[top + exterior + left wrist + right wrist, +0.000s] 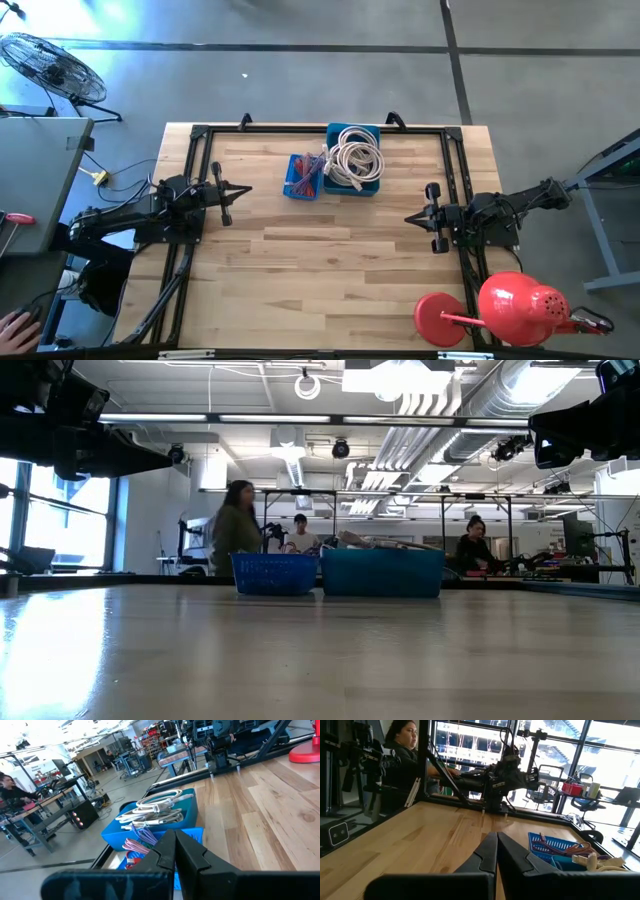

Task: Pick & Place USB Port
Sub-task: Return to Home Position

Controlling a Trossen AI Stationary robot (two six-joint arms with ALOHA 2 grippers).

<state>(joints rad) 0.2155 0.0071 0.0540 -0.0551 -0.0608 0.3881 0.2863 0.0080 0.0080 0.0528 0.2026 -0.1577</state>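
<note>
Plainly, the left end effector (238, 190) is pinched to a point with nothing between its fingers; it hangs above the worktop (320, 270) at the left of the high view, aimed toward the right of the frame. The right end effector (415, 217) mirrors it at the right of the frame, fingers likewise pressed narrow and empty, aimed leftward; its own wrist view shows only a hairline between the two dark fingers.

Outward from both, at upper centre of the high view, a small blue basket (301, 196) stands touching or just beside a larger blue bin (352, 190). The pink and purple cables (305, 175) lie bundled in the basket, and the white cables (355, 157) lie coiled in the bin; no cable shows on the bare boards.

The relation that matters: the two containers sit between the arms but above their shared line in the frame, up and to the right of the left end effector, up and to the left of the right one; the left arm is the nearer to the basket. The coils offer no single long axis. Judging from this, the sorting looks complete and only a retreat to rest is called for; since nothing lies between either arm and its own side of the frame, a snag seems unlikely.
</note>
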